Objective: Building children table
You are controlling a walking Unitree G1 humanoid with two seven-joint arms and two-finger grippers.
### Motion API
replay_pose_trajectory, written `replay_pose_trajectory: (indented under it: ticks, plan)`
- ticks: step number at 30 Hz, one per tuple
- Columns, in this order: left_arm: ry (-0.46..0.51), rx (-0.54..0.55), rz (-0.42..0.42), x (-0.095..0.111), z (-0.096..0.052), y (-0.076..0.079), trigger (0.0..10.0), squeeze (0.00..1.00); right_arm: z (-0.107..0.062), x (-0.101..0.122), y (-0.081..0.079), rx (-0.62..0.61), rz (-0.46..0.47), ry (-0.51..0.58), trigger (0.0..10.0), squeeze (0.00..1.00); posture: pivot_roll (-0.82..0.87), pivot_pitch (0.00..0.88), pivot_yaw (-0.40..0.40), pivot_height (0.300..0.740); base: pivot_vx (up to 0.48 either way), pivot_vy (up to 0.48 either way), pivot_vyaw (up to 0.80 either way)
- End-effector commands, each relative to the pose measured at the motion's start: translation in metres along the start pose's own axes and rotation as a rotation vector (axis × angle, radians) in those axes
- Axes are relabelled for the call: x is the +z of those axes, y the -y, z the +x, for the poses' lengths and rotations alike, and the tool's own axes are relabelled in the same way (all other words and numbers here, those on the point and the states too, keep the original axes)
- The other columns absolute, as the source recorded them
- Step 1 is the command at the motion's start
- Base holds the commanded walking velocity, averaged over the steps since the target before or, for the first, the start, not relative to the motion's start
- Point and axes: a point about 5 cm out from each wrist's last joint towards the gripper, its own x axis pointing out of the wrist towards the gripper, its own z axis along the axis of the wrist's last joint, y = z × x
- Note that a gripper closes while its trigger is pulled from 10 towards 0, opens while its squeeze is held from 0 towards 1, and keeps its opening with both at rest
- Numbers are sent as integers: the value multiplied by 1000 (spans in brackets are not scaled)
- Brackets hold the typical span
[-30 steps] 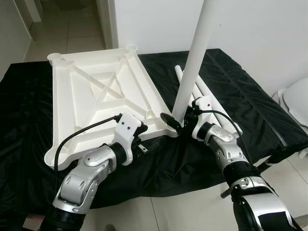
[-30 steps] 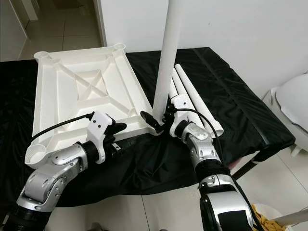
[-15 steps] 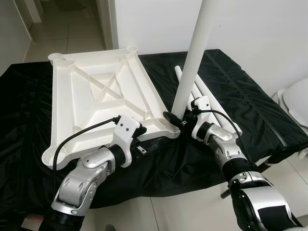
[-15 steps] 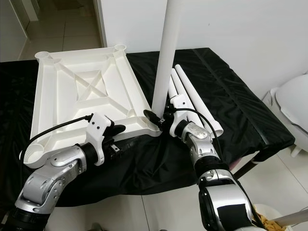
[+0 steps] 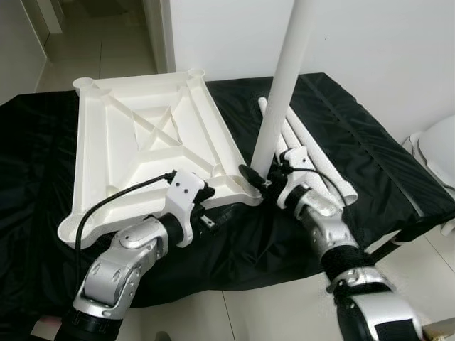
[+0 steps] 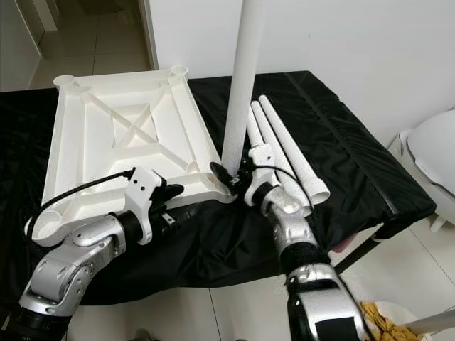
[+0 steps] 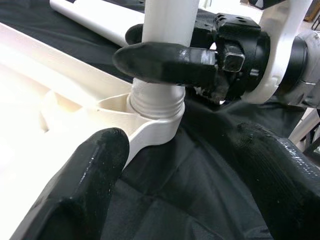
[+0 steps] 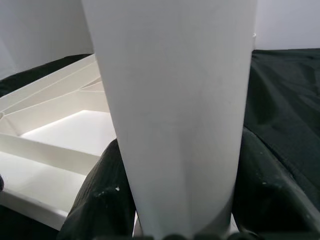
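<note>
Leg seating in corner socket.
Right gripper (image 6: 231, 177) fingers clamp upright white plastic tube leg (image 6: 240, 92) over upturned white tabletop (image 6: 114, 135); left gripper (image 6: 186, 213) open beside.

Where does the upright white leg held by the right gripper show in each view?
Left eye view: upright leg, right of center, rising from the tabletop's near right corner socket.
Right eye view: center.
Left wrist view: top, threaded end above socket.
Right wrist view: center, between fingers.
Shared landmark: right gripper.
</note>
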Motion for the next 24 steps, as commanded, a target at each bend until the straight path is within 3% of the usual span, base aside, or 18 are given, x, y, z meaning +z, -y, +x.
replay_pose_trajectory:
  ticks: [1, 7, 10, 24]
  plan:
    - [-8, -11, 6, 1, 0, 1, 10000, 0, -3, -8, -1, -63, 59, -28, 0, 0, -37, 55, -4, 740, 0, 0, 0]
    - [-6, -14, 5, 1, 1, 2, 10000, 0, 0, -6, -7, -226, 87, -19, 0, 0, -39, 57, -5, 740, 0, 0, 0]
    - [-5, -18, 4, 1, 2, 3, 10000, 0, -2, -2, -11, -403, 63, -7, 0, 0, -43, 59, -5, 740, 0, 0, 0]
    - [-7, -31, 1, 1, 3, 3, 10000, 0, -4, -7, -11, -706, 87, -71, 0, 0, -50, 64, 4, 740, 0, 0, 0]
